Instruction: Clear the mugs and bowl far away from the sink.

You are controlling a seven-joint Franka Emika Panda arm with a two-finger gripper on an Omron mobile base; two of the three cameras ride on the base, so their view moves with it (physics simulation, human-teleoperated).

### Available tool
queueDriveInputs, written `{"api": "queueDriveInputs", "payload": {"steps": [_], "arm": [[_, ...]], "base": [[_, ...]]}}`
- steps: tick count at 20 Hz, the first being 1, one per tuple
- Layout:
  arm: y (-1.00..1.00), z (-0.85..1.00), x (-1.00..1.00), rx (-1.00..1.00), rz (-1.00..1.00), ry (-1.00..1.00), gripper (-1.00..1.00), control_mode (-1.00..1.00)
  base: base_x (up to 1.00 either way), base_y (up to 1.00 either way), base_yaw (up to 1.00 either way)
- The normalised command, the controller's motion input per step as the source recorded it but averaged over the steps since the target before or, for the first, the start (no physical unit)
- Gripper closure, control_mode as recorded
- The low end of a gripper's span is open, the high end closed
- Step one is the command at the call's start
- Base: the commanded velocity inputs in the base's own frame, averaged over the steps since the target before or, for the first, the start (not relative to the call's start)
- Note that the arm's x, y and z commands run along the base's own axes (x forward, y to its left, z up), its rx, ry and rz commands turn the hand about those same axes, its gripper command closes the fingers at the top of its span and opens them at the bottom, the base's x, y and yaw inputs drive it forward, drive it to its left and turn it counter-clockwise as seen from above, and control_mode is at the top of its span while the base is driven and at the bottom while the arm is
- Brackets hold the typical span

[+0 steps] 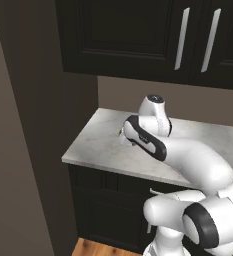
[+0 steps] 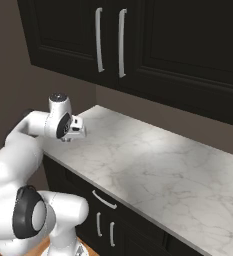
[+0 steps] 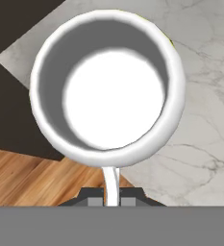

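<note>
Carry step: claw (image 3: 111,196) clamped on white mug's (image 3: 108,86) handle, mug held above table's (image 1: 95,150) left end near front edge. Next: lower gently onto marble, open, retreat upward.

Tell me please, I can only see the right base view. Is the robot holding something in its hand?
Observer: Yes. In the hand view the end effector is shut on the thin handle of the white mug.
Operator: Is there a drink in it?
Observer: No. The hand view looks straight down into the mug, and the inside is plain white and empty.
Operator: Where is the mug?
Observer: At the corner of the marble counter. The hand view shows the wood floor just past the edge. I cannot tell whether the mug is lifted or standing.
</note>
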Motion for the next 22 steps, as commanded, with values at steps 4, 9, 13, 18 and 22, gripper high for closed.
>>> {"api": "queueDriveInputs", "payload": {"steps": [4,9,13,18,22], "arm": [[0.02,-0.21,0.42,0.00,0.00,0.00,1.00,-1.00],[0.00,-0.21,0.38,0.00,0.00,0.00,1.00,-1.00],[0.02,-0.21,0.35,0.00,0.00,0.00,1.00,-1.00],[0.04,-0.23,0.33,0.00,0.00,0.00,1.00,-1.00],[0.06,-0.24,0.34,0.00,0.00,0.00,1.00,-1.00]], "base": [[0.00,0.00,0.00],[0.00,0.00,0.00],[0.00,0.00,0.00],[0.00,0.00,0.00],[0.00,0.00,0.00]]}}
